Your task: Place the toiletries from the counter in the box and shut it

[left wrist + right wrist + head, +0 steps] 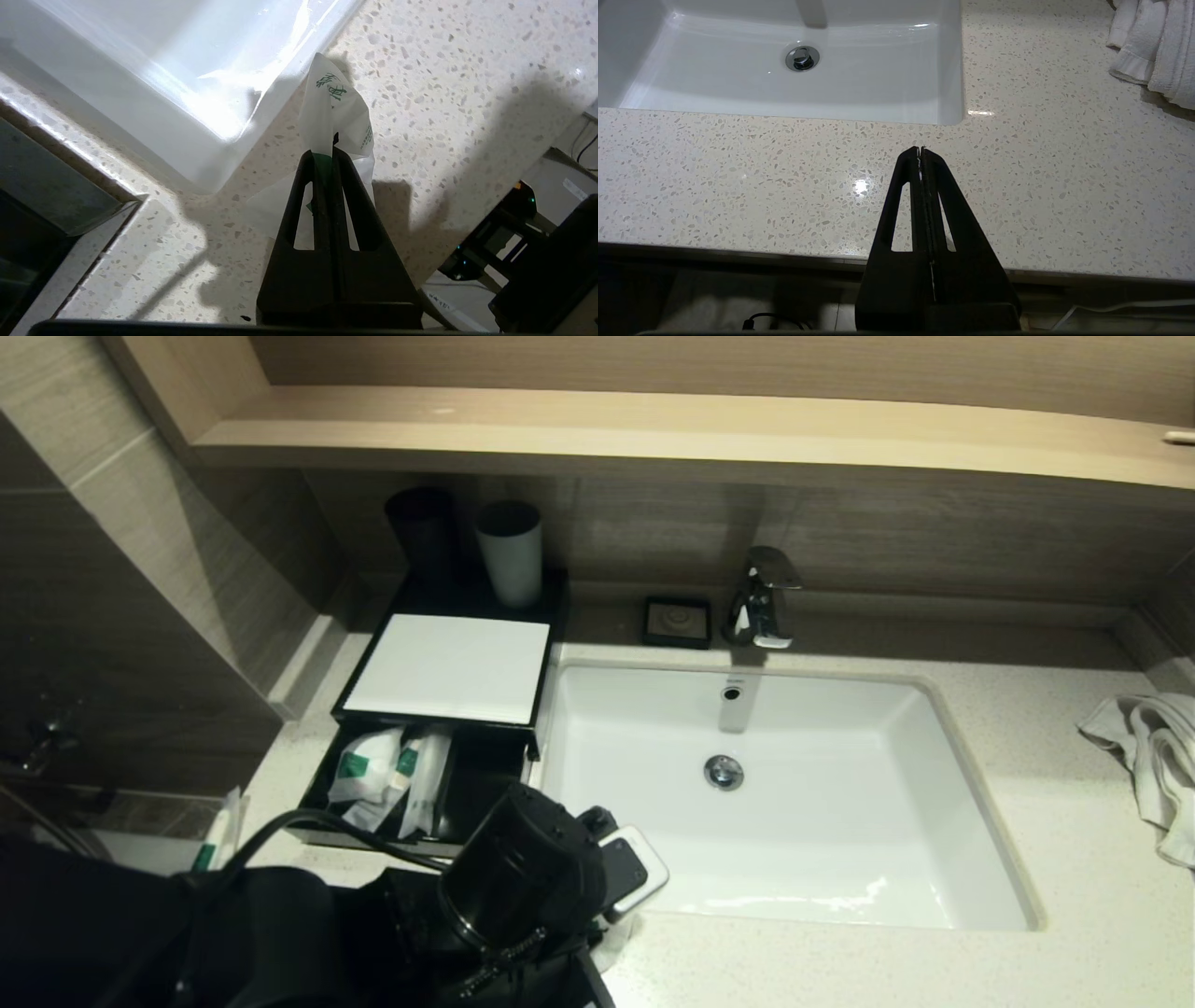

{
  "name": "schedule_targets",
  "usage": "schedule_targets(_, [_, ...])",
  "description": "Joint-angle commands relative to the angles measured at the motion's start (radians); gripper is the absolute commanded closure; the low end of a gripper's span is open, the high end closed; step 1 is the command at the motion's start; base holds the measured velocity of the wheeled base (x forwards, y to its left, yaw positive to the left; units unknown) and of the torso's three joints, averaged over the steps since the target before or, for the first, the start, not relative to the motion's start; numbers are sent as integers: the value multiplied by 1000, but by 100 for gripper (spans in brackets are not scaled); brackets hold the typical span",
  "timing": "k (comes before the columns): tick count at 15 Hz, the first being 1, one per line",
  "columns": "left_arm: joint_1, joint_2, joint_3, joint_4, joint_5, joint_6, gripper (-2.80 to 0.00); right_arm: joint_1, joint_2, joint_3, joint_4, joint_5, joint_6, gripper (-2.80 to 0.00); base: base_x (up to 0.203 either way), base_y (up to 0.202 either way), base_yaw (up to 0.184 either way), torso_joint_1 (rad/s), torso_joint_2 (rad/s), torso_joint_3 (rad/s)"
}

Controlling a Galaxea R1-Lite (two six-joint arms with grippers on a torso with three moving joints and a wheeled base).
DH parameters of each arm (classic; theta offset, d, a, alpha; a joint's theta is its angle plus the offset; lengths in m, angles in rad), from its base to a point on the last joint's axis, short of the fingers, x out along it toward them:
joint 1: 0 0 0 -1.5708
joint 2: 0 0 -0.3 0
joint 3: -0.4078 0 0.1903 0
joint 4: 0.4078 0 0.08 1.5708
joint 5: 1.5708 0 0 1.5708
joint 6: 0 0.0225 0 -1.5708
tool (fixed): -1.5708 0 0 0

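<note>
My left gripper (pixel 327 156) is shut on a whitish packet (pixel 334 112) with green print, pinched at its green label. It hangs just over the speckled counter (pixel 444 93), by the sink's near left corner. In the head view the left arm (pixel 523 887) covers that grip. The black box (pixel 448 667) with a white top panel stands left of the sink. Its front drawer (pixel 485 784) is pulled out, and several packets (pixel 383 770) lie in the drawer's left half. Another thin packet (pixel 219 831) shows left of the drawer. My right gripper (pixel 921 150) is shut and empty over the counter's front strip.
The white sink basin (pixel 794 803) fills the middle, with a chrome faucet (pixel 766 597) and a small black soap dish (pixel 677 621) behind it. A black cup (pixel 425 537) and a white cup (pixel 511 551) stand on the back of the box's top. A white towel (pixel 1148 756) lies at the right. A wooden shelf overhangs the back.
</note>
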Motion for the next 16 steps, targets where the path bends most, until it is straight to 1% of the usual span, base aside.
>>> schedule_targets(1, [33,-8,-18,-13,1,-6,0,0,0,0,0,0,0,0,0,0,0,0,0,0])
schedule_targets(2, [46,-18,-32,-14,1,-19,0,0,0,0,0,0,0,0,0,0,0,0,0,0])
schedule_targets(4, [68,-33,-64,-14,4,-68,0,0,0,0,0,0,0,0,0,0,0,0,0,0])
schedule_targets(7, [119,-41,-99,-14,4,-103,0,0,0,0,0,0,0,0,0,0,0,0,0,0])
schedule_targets(10, [158,-62,-128,-15,4,-154,0,0,0,0,0,0,0,0,0,0,0,0,0,0])
schedule_targets(13, [222,-87,-141,-14,3,-182,0,0,0,0,0,0,0,0,0,0,0,0,0,0])
schedule_targets(16, [307,-111,-139,-14,3,-214,0,0,0,0,0,0,0,0,0,0,0,0,0,0])
